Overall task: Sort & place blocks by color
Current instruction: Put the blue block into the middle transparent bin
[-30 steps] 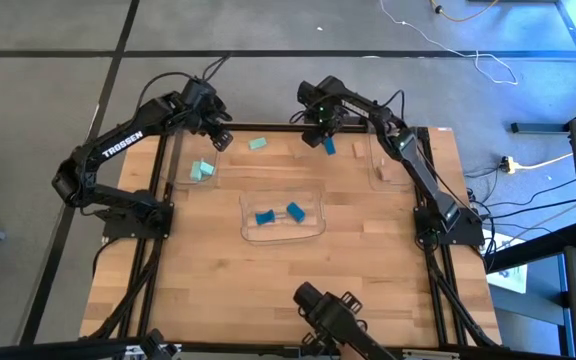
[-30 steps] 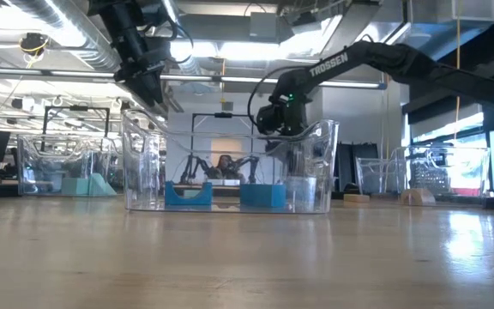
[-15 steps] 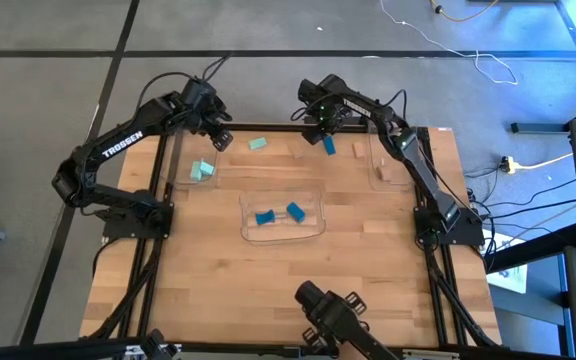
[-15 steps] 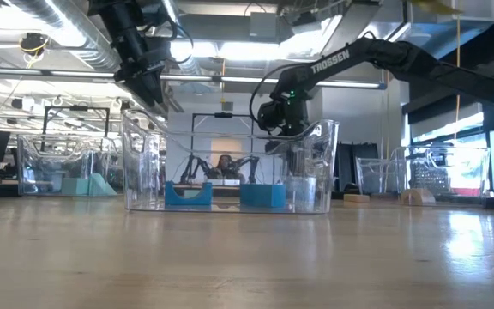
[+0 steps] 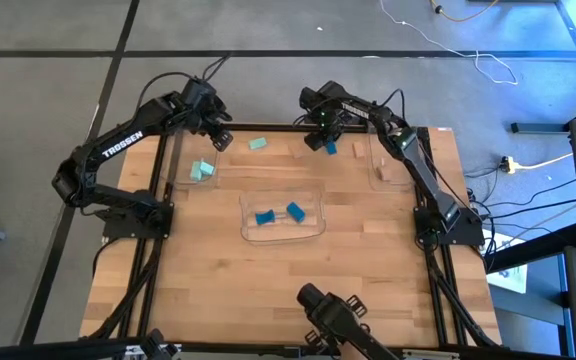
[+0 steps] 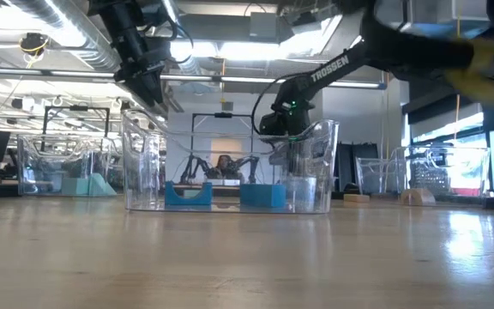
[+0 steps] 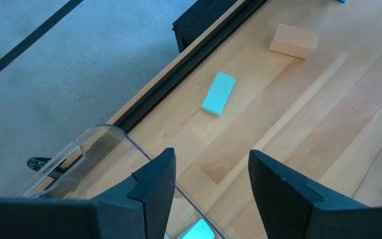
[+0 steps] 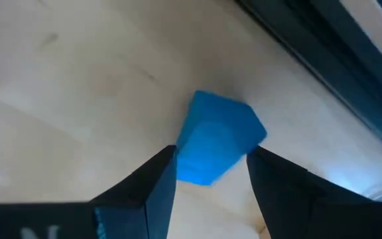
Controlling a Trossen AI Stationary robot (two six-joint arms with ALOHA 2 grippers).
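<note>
The right end effector (image 8: pixel 207 174) had shifted closer over the blue block (image 8: pixel 219 137), fingers parted astride it, lined up to grasp; the left end effector (image 7: pixel 207 179) hovered open well off to the left.

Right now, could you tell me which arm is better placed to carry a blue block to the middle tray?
The right: its gripper already straddles a blue block, while the left gripper hangs open and empty.

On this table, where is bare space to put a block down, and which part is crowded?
Free: the wide bare wood nearer than the centre tray, and the strips beside that tray. Crowded: the far edge, where the left gripper, a mint block, the right gripper at a blue block and the side trays gather.
</note>
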